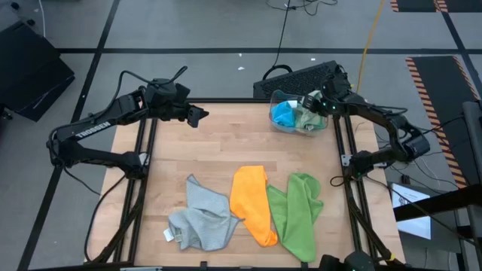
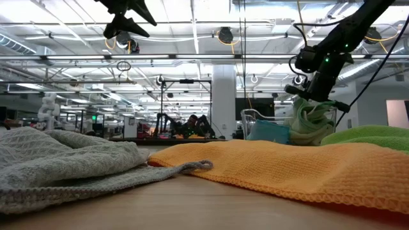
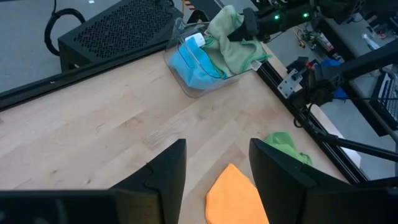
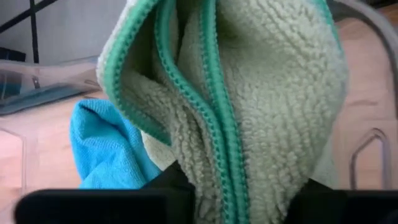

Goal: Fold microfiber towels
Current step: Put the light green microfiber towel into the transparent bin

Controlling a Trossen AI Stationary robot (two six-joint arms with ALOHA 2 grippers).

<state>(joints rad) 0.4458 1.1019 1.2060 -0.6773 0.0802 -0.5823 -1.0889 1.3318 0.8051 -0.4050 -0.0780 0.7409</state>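
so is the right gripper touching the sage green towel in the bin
Touching. In the left wrist view the right gripper is buried in the sage green towel above the clear bin; the right wrist view shows cloth between its fingers.

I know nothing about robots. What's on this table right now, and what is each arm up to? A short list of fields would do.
Laid out on table: grey towel, orange towel, lime green towel, side by side at the near edge
Clear bin: far right corner, holding a blue towel
Right gripper: at the bin, sage green towel bunched between its jaws
Left gripper: raised over the far left of the table, jaws open, holding nothing
Folding: none looks neatly folded yet
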